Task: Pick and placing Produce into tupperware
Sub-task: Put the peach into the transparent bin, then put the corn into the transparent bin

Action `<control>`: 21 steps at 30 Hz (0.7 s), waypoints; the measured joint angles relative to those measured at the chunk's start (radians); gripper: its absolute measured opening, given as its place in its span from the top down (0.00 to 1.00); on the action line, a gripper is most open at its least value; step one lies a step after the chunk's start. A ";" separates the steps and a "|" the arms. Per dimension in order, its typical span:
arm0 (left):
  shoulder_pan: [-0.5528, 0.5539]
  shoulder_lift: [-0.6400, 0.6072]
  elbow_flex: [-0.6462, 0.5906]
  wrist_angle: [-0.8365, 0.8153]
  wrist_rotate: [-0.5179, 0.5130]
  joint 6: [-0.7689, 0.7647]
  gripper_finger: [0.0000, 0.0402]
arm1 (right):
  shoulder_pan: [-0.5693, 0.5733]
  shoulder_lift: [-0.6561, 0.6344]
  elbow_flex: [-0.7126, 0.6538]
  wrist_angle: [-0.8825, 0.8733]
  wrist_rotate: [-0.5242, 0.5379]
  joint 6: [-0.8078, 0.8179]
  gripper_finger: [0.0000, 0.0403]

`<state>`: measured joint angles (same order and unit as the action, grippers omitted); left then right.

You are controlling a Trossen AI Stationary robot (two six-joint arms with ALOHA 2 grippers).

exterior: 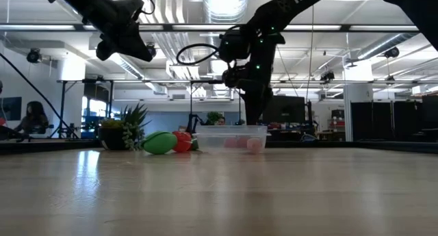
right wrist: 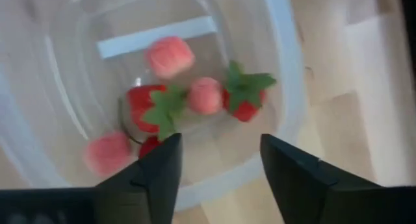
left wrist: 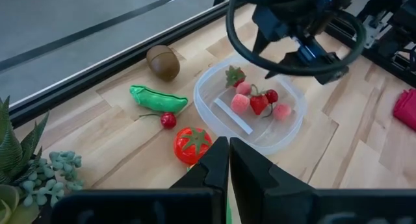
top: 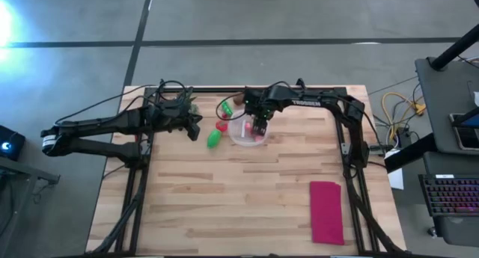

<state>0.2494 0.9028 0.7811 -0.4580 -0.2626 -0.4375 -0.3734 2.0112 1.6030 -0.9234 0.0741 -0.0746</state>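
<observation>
The clear tupperware (top: 238,140) (left wrist: 202,102) (right wrist: 286,68) stands on the table's far middle. Several small red and pink produce pieces (left wrist: 259,102) (right wrist: 168,57) lie inside it. Left of it, on the wood, are a green pea pod (left wrist: 158,99), a brown piece (left wrist: 162,62), a red tomato (left wrist: 192,145), a tiny red piece (left wrist: 168,120) and a green piece (top: 215,139) (exterior: 159,142). My right gripper (right wrist: 221,165) (top: 259,126) hangs open over the tupperware, pointing down. My left gripper (left wrist: 227,160) (top: 193,121) is shut and raised left of the produce.
A leafy potted plant (exterior: 126,132) (left wrist: 23,172) stands near the far left edge, under the left arm. A flat magenta cloth (top: 326,212) lies toward the near right. Bare wood stretches across the table's near half.
</observation>
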 joint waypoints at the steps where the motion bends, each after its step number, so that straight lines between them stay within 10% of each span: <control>1: 0.000 0.000 0.000 0.000 0.000 0.000 1.00 | -0.001 0.000 0.004 -0.008 0.003 -0.002 0.47; 21: 0.000 -0.016 0.035 -0.069 0.069 0.150 1.00 | -0.188 0.001 0.267 -0.046 -0.222 0.492 0.41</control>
<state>0.2491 0.8864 0.8159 -0.5271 -0.1940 -0.2871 -0.5618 2.0118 1.8696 -0.9691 -0.1482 0.4178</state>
